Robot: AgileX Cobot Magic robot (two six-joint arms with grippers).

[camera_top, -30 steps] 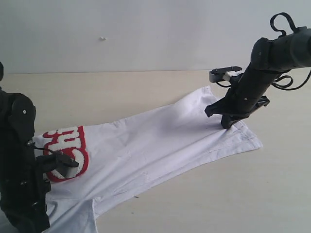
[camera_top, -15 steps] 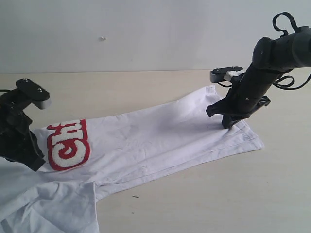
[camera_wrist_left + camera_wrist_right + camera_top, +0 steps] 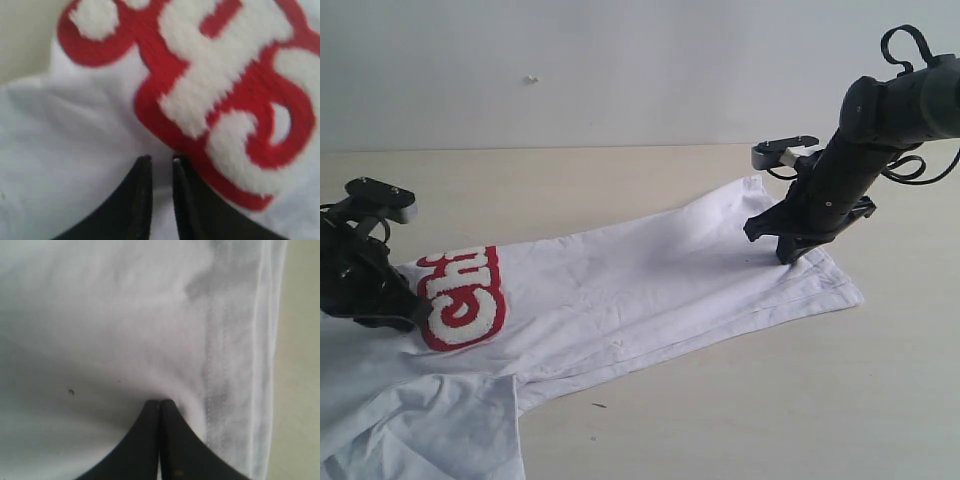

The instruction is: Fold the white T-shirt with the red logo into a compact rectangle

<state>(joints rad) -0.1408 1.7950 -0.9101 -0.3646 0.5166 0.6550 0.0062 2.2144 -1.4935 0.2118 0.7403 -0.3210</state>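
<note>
The white T-shirt (image 3: 640, 290) lies stretched across the table, hem end at the right, chest end at the left. Part of the red logo (image 3: 462, 298) shows near the left end, and it fills the left wrist view (image 3: 220, 90). My left gripper (image 3: 408, 316) is low at the logo's left edge. Its jaws (image 3: 161, 160) stand a narrow gap apart over white cloth, open and holding nothing that I can see. My right gripper (image 3: 788, 256) is shut, its tips (image 3: 160, 402) pressing down on the shirt (image 3: 125, 315) just inside the stitched hem (image 3: 235, 365).
A loose sleeve and rumpled cloth (image 3: 430, 430) lie at the front left corner. Bare tan table (image 3: 770, 400) runs in front of the shirt and behind it up to the pale wall (image 3: 620, 60). A small dark speck (image 3: 597, 405) lies on the table.
My left arm swung back from the front corner and rose a little beside the logo, and its jaws have parted slightly. More of the logo shows. The right arm has not moved.
</note>
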